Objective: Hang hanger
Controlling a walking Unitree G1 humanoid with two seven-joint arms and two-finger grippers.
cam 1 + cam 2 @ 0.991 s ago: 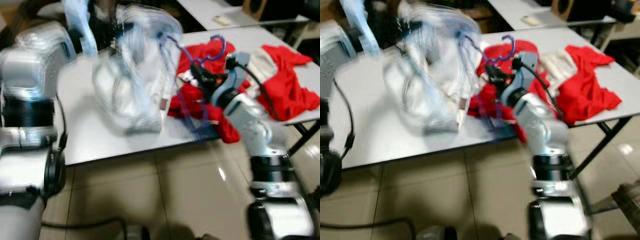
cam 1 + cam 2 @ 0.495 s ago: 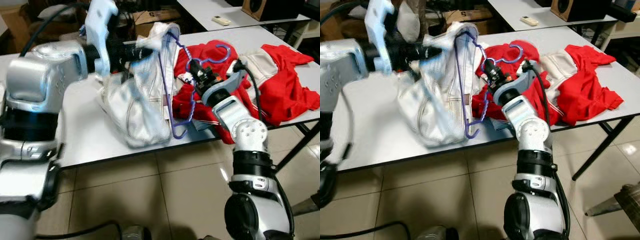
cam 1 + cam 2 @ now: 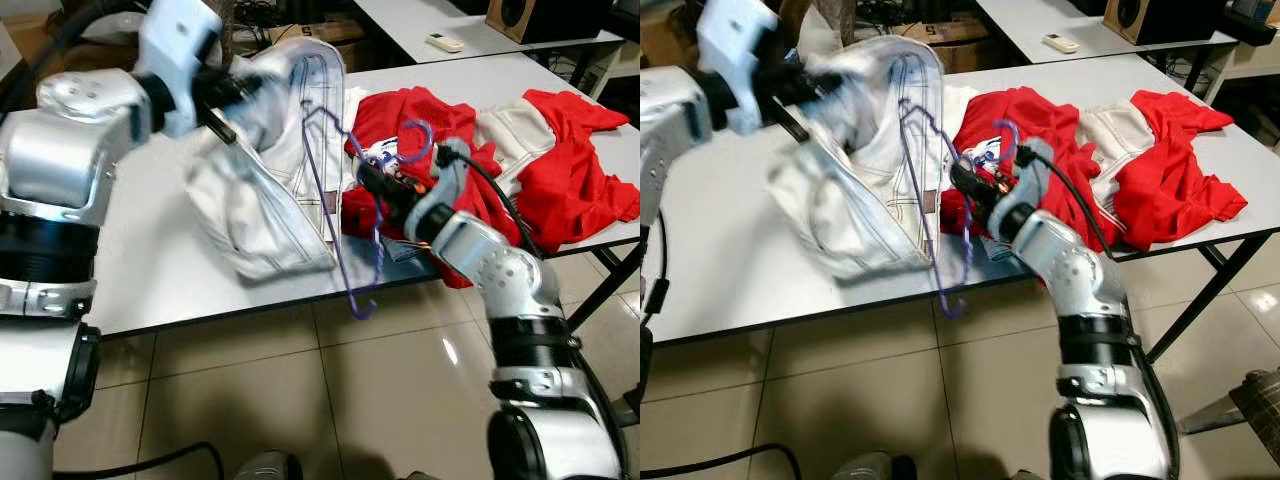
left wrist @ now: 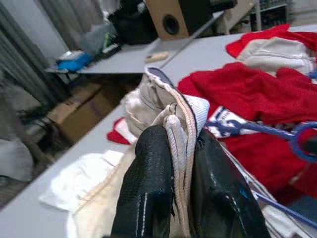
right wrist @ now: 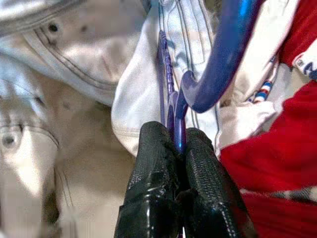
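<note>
hanger: a thin purple plastic hanger (image 3: pixel 345 205), a slim bent frame with a curled hook (image 3: pixel 417 140); it hangs over the front edge of the table, between the white garment and the red clothes.
hanger axis: the long side runs steeply from up by the garment's top down to a small hooked corner below the table edge; the curled hook points up and toward the red pile.
right gripper: the right gripper (image 5: pixel 178 141) has its two black textured fingers pressed together on the hanger's thin bar, just under the curve of the hook.
white garment: a pale cream denim garment (image 3: pixel 275 180) with stitched seams and rivets, crumpled and lifted in a loose bundle, its lower part resting on the table; blurred in the head views.
left gripper: the left gripper (image 4: pixel 181 153) pinches a thick folded seam of the garment between its glossy black fingers, holding it up above the table.
red clothes: soft red fabric with white panels (image 3: pixel 560 150), spread in rumpled heaps on the robot's right.
table: flat, smooth light grey top (image 3: pixel 160 280) on dark legs, over glossy beige floor tiles (image 3: pixel 300 400).
</note>
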